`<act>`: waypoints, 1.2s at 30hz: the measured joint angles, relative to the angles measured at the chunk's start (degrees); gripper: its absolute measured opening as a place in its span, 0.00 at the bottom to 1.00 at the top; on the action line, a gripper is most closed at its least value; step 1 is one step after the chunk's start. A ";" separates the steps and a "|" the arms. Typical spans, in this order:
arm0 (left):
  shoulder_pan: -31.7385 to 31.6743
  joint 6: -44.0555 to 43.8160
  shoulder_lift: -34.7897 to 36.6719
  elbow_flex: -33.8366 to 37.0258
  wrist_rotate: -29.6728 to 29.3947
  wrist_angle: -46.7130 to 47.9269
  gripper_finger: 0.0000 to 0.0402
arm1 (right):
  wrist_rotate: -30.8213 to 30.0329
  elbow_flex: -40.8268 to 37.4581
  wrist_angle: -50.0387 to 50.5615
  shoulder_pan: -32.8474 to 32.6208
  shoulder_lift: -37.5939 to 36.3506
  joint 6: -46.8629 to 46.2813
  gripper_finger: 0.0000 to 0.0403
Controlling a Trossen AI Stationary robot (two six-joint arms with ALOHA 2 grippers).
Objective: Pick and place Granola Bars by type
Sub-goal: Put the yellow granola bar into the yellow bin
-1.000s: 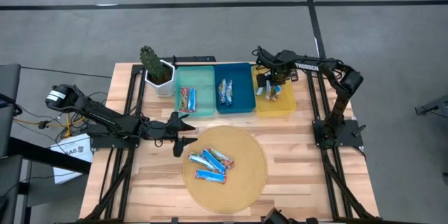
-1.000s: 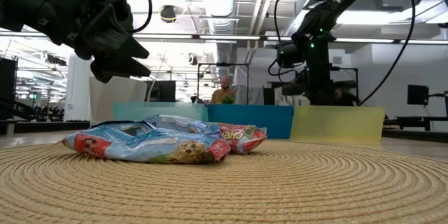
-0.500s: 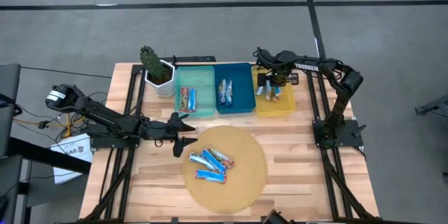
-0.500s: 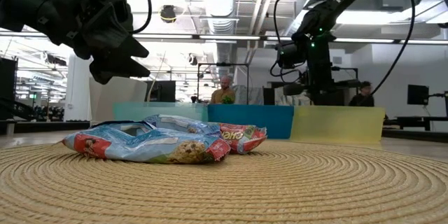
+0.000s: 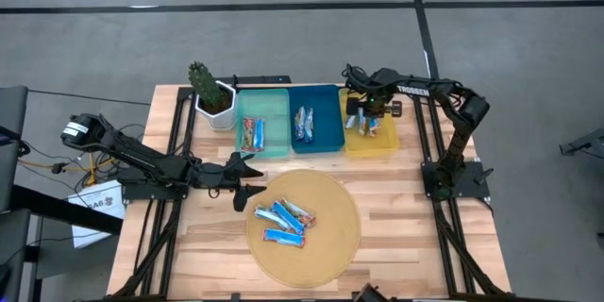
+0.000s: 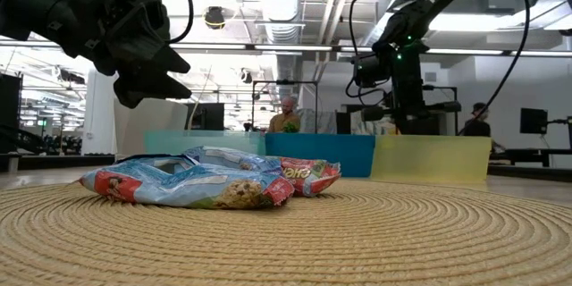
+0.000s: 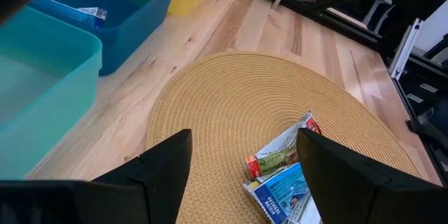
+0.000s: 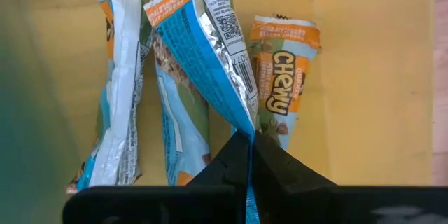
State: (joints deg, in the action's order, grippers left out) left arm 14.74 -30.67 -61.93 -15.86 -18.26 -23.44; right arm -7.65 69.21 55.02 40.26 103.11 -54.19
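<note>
Grey floor (image 5: 283,42) crossed by dark lines; exposed silver ducts (image 6: 286,18) run under the ceiling.

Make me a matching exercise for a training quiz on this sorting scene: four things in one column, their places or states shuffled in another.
Things:
1. left end effector
2. right end effector
3. cactus
4. round mat

Places or states:
A. shut on a blue bar over the yellow tray
B. holds loose bars at the table's middle
C. open, at the mat's edge
D. in a white pot beside the teal tray

Pairs: 1-C, 2-A, 3-D, 4-B
</note>
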 joint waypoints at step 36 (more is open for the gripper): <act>0.02 -0.55 0.00 0.00 1.42 0.00 0.62 | -1.80 0.02 -3.30 -4.98 -0.10 16.82 0.47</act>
State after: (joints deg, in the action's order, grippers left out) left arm 14.76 -31.22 -61.93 -15.86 -16.84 -23.44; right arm -9.45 69.23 51.72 35.28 103.01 -37.37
